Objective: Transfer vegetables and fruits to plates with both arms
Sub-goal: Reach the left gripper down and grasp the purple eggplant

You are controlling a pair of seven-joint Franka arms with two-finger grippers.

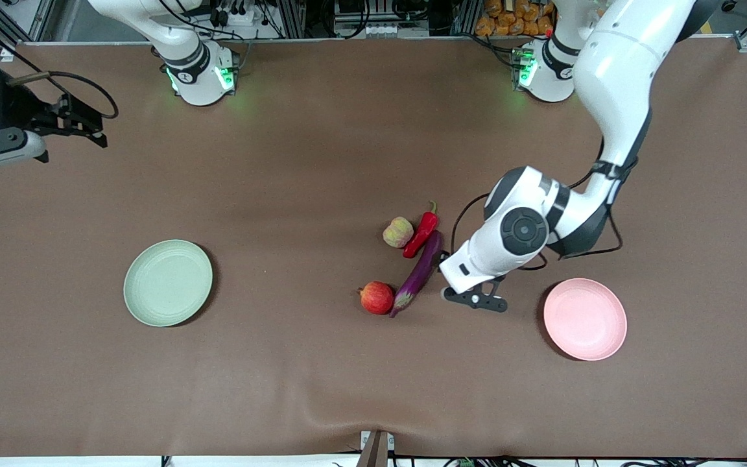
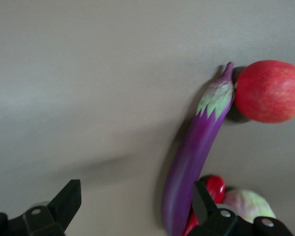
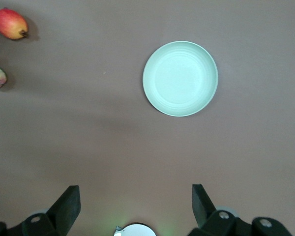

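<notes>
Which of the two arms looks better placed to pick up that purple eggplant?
The left one. Its open tool is low over the table right beside the eggplant, with the pink plate nearby. The right tool, also open, is moving at the table's right-arm end.

Wide table covered by matte brown cloth, wrinkled at near edge; aluminium framing and cables seen along top.
</notes>
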